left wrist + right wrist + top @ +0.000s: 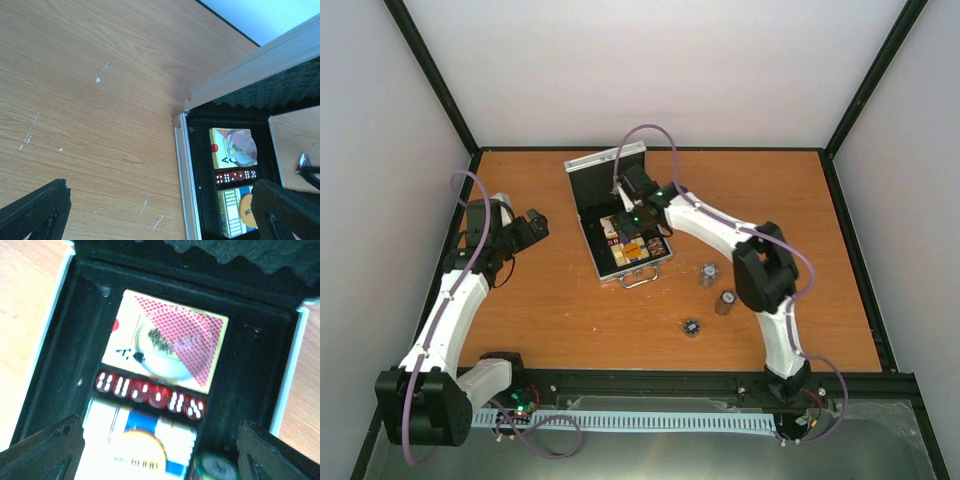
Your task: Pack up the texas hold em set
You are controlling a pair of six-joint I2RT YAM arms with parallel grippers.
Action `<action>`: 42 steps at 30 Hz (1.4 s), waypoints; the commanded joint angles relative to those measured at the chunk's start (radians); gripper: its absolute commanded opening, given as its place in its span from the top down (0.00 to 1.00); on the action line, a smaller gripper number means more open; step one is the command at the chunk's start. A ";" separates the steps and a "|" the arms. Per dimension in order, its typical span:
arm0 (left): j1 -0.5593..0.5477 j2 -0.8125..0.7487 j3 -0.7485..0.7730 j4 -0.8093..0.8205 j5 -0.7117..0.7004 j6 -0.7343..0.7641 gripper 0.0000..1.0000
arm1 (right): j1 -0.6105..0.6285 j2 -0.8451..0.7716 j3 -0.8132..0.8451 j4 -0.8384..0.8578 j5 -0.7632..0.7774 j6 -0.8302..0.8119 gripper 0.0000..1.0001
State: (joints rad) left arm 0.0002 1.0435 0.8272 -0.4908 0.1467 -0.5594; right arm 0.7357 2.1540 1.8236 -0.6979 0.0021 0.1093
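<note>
Mid-packing: the right gripper (160,455), fingers spread wide, hangs over the open case (603,188) (cards (165,345) and dice (150,395) inside), a chip stack (216,467) just beneath. The left gripper (533,226) waits wide open. Next should come the loose stacks (707,274) on the table (800,200).

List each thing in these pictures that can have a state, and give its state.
Case: open, lid raised.
Clear disc: inside, on the red card pack.
Orange disc: inside, on the blue card pack.
Dice: inside, in one row.
Chip stacks: three outside, on the table.
Left gripper: jaws open, empty.
Right gripper: jaws open, above the case.
</note>
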 commanded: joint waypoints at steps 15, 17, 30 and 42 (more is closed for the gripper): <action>0.005 -0.021 -0.004 0.012 -0.036 -0.034 0.00 | -0.357 -0.436 -0.525 0.064 0.030 0.061 0.07; 0.005 -0.015 0.004 0.012 -0.027 -0.038 0.00 | -0.400 -0.363 -0.474 0.040 0.009 0.061 0.06; 0.004 0.018 0.015 0.033 0.031 -0.036 0.00 | -0.429 -0.106 -0.271 -0.013 0.007 0.019 0.00; 0.005 -0.063 -0.066 0.022 0.035 -0.049 0.00 | -0.426 0.003 -0.230 -0.015 0.011 0.034 0.04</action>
State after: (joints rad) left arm 0.0002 1.0199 0.7822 -0.4698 0.1684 -0.5926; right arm 0.3077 2.1288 1.5665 -0.7071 0.0082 0.1406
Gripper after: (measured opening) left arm 0.997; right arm 0.965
